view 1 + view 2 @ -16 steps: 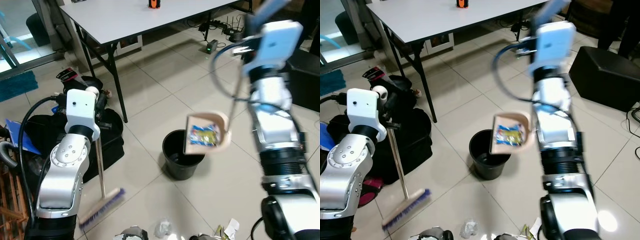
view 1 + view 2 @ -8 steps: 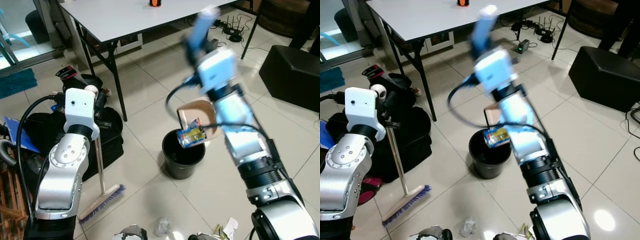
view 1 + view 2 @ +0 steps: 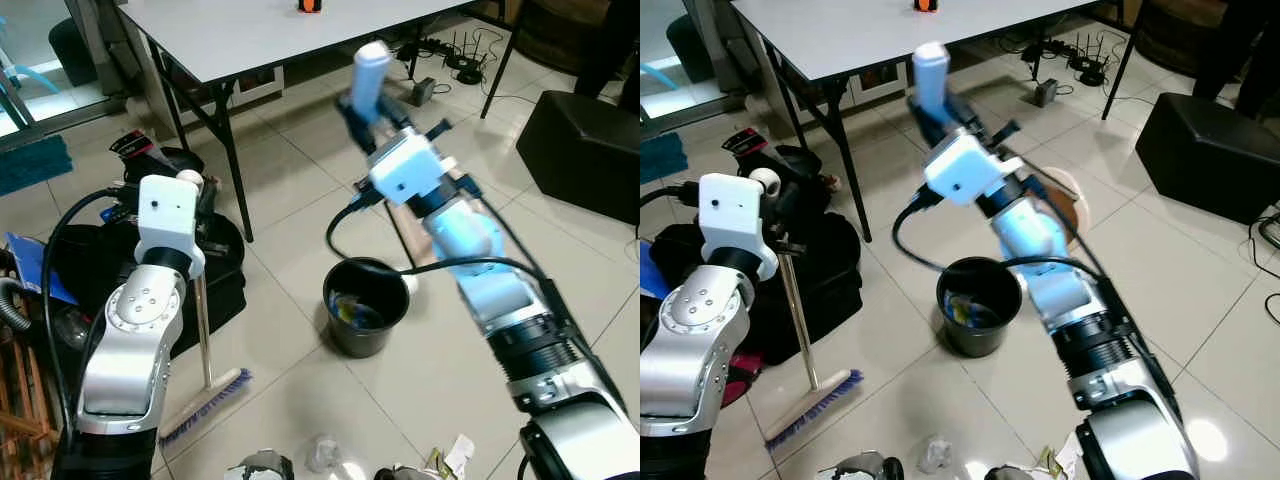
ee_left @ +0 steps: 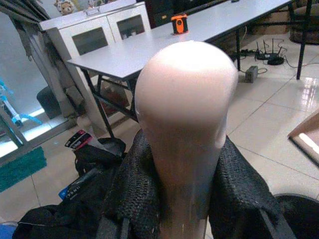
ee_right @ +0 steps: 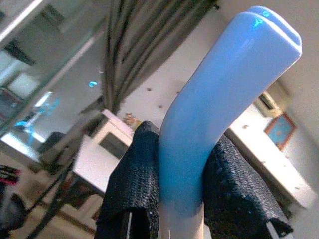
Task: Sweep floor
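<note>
Broom (image 3: pixel 204 350): pale handle, purple bristles on floor; dustpan (image 3: pixel 1065 205) emptied, beside bin (image 3: pixel 365 305).

Camera setup: head stereo pair plus two wrist cameras.
Eyes look down, sharing black bin (image 3: pixel 366 318) just below centre; wrist cameras sit close on gripped handles.

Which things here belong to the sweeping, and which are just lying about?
Job: pink-handled broom in left gripper; blue-handled tan dustpan in right gripper; round black bin; floor litter.
Lying about: grey folding table; black bags.
</note>
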Robot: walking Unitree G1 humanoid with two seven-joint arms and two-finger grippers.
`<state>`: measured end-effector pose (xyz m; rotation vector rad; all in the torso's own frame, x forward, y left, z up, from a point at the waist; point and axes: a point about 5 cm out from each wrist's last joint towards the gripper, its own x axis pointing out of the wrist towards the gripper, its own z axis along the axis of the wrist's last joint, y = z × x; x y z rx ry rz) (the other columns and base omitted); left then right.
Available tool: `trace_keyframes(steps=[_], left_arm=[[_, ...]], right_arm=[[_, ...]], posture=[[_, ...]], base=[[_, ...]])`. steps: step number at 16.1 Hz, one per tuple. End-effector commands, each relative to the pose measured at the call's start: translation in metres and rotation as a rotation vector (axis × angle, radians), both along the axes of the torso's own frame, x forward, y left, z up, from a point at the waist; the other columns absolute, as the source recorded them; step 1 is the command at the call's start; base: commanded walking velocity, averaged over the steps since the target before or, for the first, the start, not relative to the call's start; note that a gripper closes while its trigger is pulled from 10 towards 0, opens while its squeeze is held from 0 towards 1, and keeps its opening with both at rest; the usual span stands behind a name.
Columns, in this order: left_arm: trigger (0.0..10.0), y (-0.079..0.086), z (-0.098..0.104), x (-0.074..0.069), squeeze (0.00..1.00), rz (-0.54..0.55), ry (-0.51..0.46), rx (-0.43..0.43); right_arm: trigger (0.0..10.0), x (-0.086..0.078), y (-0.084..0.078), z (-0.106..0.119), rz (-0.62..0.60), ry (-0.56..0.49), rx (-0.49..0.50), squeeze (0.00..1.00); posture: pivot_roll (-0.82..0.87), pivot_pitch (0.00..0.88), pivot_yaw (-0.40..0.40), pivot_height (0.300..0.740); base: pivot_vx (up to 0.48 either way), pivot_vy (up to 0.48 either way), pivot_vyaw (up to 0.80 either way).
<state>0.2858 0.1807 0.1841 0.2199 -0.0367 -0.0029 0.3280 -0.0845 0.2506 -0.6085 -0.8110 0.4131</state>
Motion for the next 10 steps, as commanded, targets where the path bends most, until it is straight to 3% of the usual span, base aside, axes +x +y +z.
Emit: trace_keyframes(steps=[1,2,3,4,6,7,10], left_arm=[[10.0,-0.005,0.004,0.002,0.00,-0.023,-0.017,0.020],[10.0,-0.008,0.001,0.001,0.00,-0.038,-0.004,0.022],[10.0,-0.008,-0.001,0.000,0.00,-0.043,0.000,0.023],[10.0,-0.011,-0.004,-0.002,0.00,-0.059,0.012,0.020],[10.0,-0.016,-0.008,-0.003,0.00,-0.085,0.026,0.005],[10.0,-0.019,-0.009,-0.001,0.00,-0.102,0.029,-0.003],[10.0,-0.025,-0.010,0.002,0.00,-0.129,0.031,-0.005]], right_arm=[[10.0,-0.001,-0.017,0.040,-0.089,-0.120,0.046,0.00],[10.0,0.004,-0.041,0.048,-0.216,-0.083,0.106,0.00],[10.0,0.005,-0.054,0.049,-0.271,-0.050,0.153,0.00],[10.0,0.004,-0.083,0.044,-0.392,0.032,0.269,0.00],[10.0,-0.006,-0.118,0.028,-0.541,0.132,0.387,0.00],[10.0,-0.015,-0.132,0.014,-0.629,0.178,0.396,0.00],[10.0,-0.032,-0.141,-0.012,-0.754,0.297,0.369,0.00]], posture=[[0.05,0.064,0.025,0.740],[0.05,0.063,0.027,0.740],[0.04,0.059,0.028,0.740],[0.03,0.056,0.033,0.740],[0.02,0.053,0.041,0.740],[0.01,0.051,0.045,0.740],[-0.01,0.048,0.054,0.740]], base=[[0.000,0.000,0.00],[0.000,0.000,0.00],[0.000,0.000,0.00],[0.000,0.000,0.00],[0.000,0.000,0.00],[0.000,0.000,0.00],[0.000,0.000,0.00]])
